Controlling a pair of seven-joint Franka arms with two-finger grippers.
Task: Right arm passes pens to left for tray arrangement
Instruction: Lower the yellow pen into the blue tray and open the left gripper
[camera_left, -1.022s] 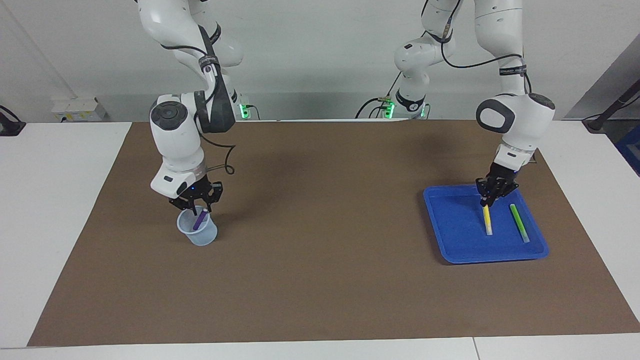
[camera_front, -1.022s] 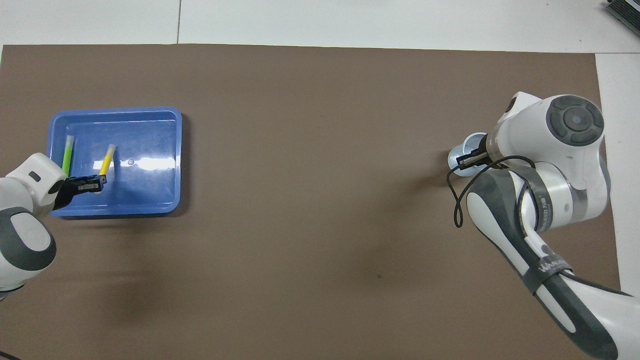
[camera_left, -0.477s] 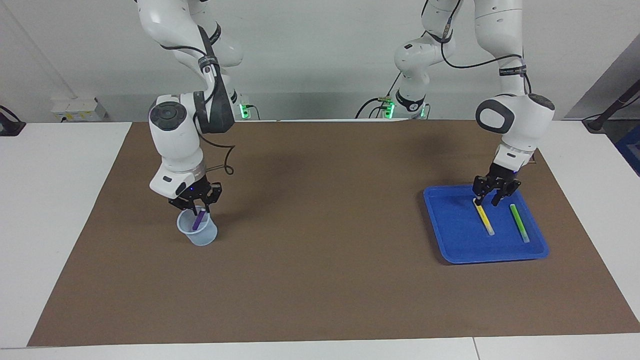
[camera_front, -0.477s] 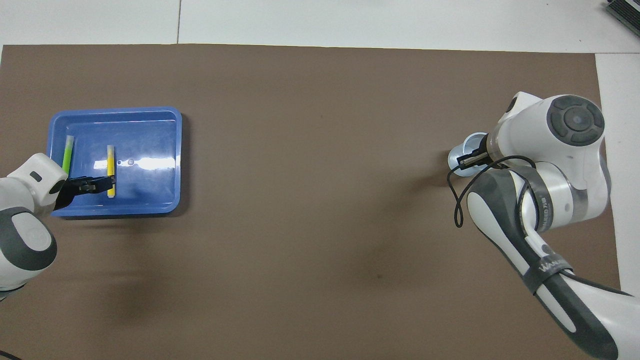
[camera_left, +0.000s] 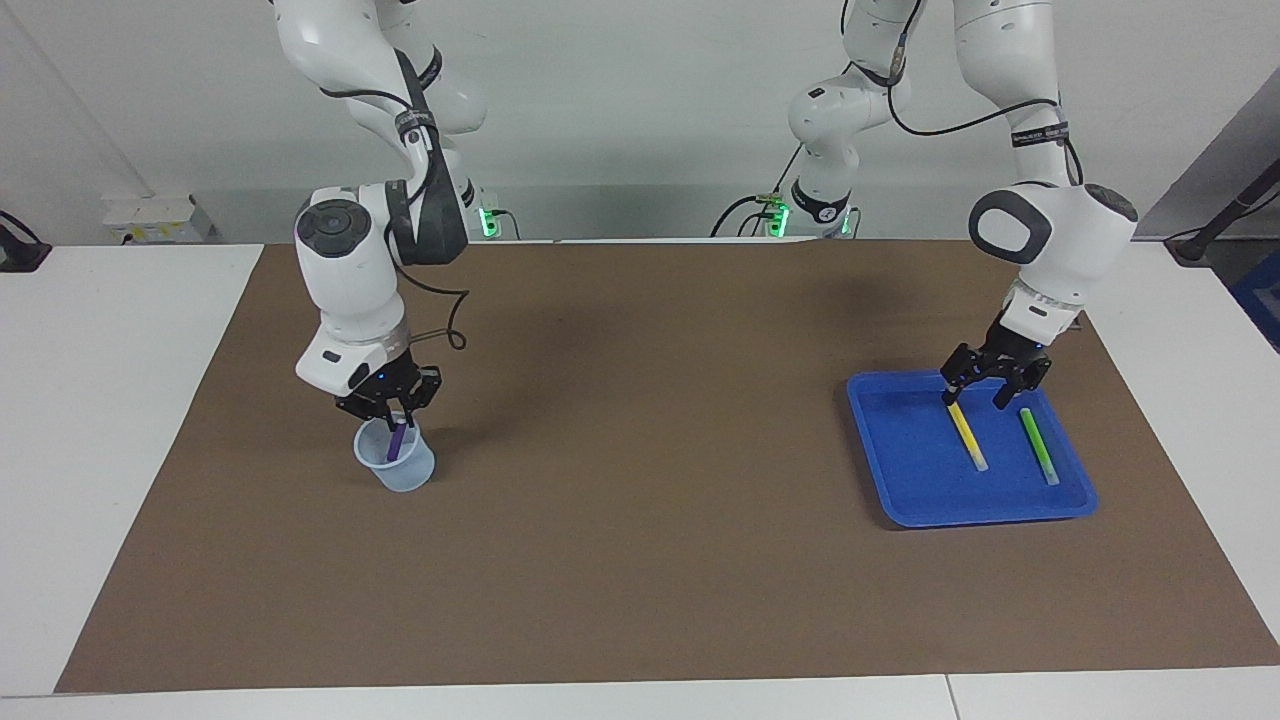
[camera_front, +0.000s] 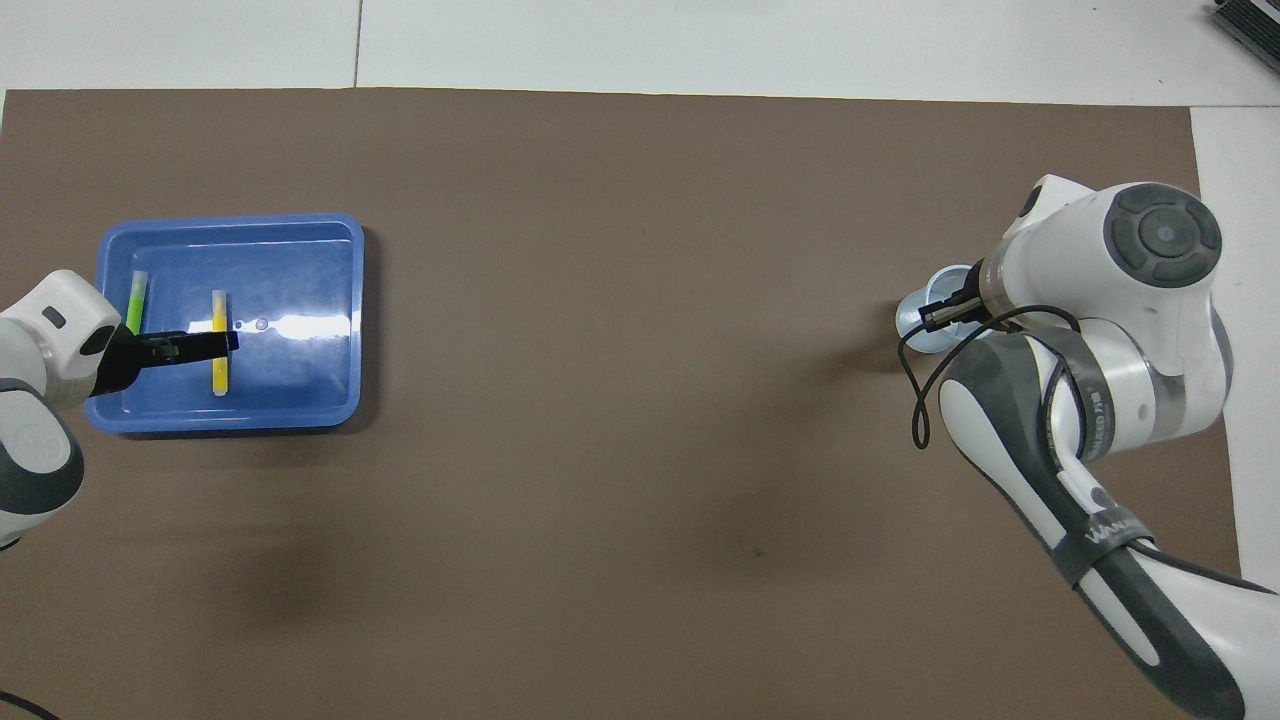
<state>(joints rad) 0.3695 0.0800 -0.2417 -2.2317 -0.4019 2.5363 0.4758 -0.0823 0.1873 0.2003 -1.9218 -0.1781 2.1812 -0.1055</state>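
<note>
The blue tray (camera_left: 900, 470) (camera_front: 300, 400) sits toward the left arm's end of the table. A yellow pen (camera_left: 967, 437) (camera_front: 218, 375) and a green pen (camera_left: 1038, 446) (camera_front: 134, 305) lie flat in it, side by side and apart. My left gripper (camera_left: 975, 400) (camera_front: 215, 343) hangs open just above the yellow pen's end nearer the robots and holds nothing. Toward the right arm's end, the purple pen (camera_left: 396, 440) stands tilted in a clear cup (camera_left: 400, 470) (camera_front: 915, 320). My right gripper (camera_left: 397, 417) is shut on the pen's top. In the overhead view the right arm hides the purple pen.
A brown mat (camera_left: 640, 500) covers most of the white table. A white box (camera_left: 158, 218) sits at the table's edge near the right arm's base, and cables run by the arm bases. The cup stands near the mat's edge at the right arm's end.
The left gripper opened and let the yellow pen drop flat in the tray, then rose a little. The right gripper closed on the purple pen in the cup.
</note>
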